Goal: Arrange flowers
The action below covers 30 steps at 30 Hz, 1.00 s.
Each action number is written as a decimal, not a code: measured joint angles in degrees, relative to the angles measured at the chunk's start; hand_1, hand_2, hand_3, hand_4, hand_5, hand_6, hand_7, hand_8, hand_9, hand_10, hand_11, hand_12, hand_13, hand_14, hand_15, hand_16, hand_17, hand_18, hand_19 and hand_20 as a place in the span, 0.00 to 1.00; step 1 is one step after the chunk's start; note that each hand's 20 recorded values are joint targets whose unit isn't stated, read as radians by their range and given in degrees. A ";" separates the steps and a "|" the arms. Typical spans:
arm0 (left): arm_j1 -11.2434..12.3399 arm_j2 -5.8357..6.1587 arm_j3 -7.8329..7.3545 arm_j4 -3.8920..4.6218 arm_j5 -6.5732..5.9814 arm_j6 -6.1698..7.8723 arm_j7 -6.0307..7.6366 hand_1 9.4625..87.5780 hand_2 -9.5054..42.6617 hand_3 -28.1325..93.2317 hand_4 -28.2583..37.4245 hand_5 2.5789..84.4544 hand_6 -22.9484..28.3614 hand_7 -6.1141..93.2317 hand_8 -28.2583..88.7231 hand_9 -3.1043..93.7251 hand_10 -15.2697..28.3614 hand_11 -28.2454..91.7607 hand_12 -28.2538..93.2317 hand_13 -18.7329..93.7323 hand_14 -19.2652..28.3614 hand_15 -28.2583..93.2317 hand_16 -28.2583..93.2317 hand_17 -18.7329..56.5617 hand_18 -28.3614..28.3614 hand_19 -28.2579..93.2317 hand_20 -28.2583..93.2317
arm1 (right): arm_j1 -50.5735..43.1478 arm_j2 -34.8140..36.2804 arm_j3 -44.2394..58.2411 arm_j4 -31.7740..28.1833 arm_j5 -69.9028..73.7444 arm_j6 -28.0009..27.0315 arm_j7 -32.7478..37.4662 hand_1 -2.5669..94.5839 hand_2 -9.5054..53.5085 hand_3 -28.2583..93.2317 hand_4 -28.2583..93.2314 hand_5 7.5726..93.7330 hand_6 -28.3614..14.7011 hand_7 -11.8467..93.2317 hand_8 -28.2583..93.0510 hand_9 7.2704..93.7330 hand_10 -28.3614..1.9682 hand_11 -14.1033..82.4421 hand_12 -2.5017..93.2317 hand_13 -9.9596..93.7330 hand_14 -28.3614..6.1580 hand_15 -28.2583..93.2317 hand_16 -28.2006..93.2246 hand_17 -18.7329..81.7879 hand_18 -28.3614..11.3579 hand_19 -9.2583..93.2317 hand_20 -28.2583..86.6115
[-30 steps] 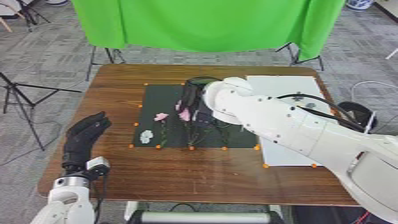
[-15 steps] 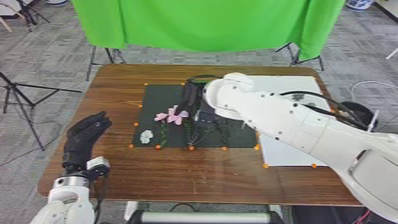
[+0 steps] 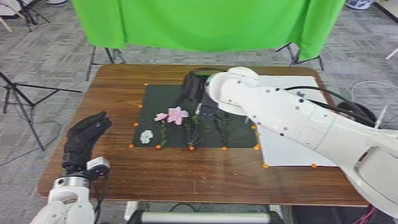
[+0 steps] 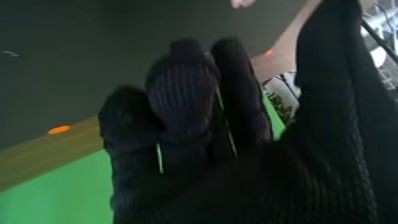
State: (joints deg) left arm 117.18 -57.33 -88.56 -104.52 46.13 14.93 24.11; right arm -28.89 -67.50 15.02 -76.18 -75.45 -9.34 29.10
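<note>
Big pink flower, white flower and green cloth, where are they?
Big pink flower (image 3: pixel 178 115): head view, on its petals.
White flower (image 3: pixel 147 136): head view, near its middle.
Green cloth (image 3: pixel 209 25): head view, on its middle.

No readable text, labels, numbers or signs

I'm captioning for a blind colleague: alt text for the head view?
The robot's right hand is over the far part of a dark mat on a brown table, beyond two pink flowers. A white board lies at right; the left hand is at left.
</note>
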 measured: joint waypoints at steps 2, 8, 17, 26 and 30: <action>0.04 0.00 0.00 -0.01 -0.02 0.01 0.00 0.36 0.01 0.82 0.21 0.60 0.48 0.31 0.15 0.52 0.64 0.46 0.33 0.51 0.73 0.44 0.22 0.38 0.73 0.36 0.39 | 0.11 0.59 -0.42 -0.48 1.35 3.88 -1.83 0.40 0.16 0.66 0.17 0.60 0.62 0.25 0.16 0.64 0.40 0.25 0.21 0.87 0.59 0.77 0.46 0.74 0.30 1.00 0.74; 0.11 -0.10 0.00 -0.02 -0.01 0.00 -0.01 0.36 0.01 0.82 0.20 0.60 0.48 0.31 0.15 0.52 0.64 0.46 0.33 0.51 0.74 0.44 0.22 0.37 0.73 0.36 0.39 | 0.02 1.38 -0.88 -0.73 8.71 8.05 -9.04 0.34 0.29 0.64 0.14 0.56 0.59 0.23 0.17 0.63 0.45 0.23 0.17 0.88 0.57 0.75 0.46 0.73 0.30 1.00 0.73; 0.10 -0.26 0.08 -0.01 0.01 -0.01 -0.09 0.36 0.01 0.82 0.20 0.60 0.48 0.32 0.15 0.52 0.64 0.46 0.33 0.51 0.74 0.45 0.22 0.37 0.73 0.36 0.39 | -1.87 1.01 0.04 -0.90 12.87 -2.66 -11.57 0.32 0.39 0.58 0.15 0.38 0.56 0.17 0.19 0.57 0.42 0.22 0.13 0.89 0.55 0.73 0.46 0.74 0.29 1.00 0.68; 0.06 -0.30 0.12 0.01 0.00 -0.02 -0.18 0.36 0.01 0.82 0.20 0.60 0.48 0.32 0.15 0.52 0.64 0.47 0.33 0.51 0.74 0.45 0.22 0.37 0.73 0.36 0.39 | -2.79 0.72 -0.12 -0.93 11.67 -2.28 -9.53 0.32 0.38 0.58 0.16 0.36 0.55 0.16 0.19 0.57 0.41 0.22 0.13 0.89 0.55 0.72 0.46 0.74 0.28 1.00 0.67; 0.12 -0.33 0.11 0.01 -0.02 -0.02 -0.18 0.36 0.01 0.82 0.20 0.60 0.48 0.32 0.15 0.52 0.64 0.47 0.33 0.51 0.74 0.45 0.22 0.37 0.73 0.36 0.39 | -2.73 0.84 -0.06 -0.88 10.73 -2.98 -8.65 0.33 0.37 0.57 0.16 0.37 0.55 0.16 0.19 0.58 0.41 0.22 0.13 0.90 0.55 0.72 0.46 0.74 0.28 1.00 0.67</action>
State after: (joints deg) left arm 117.30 -57.66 -88.45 -104.51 46.11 14.91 23.92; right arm -31.62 -66.66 14.96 -77.05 -64.72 -12.32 20.46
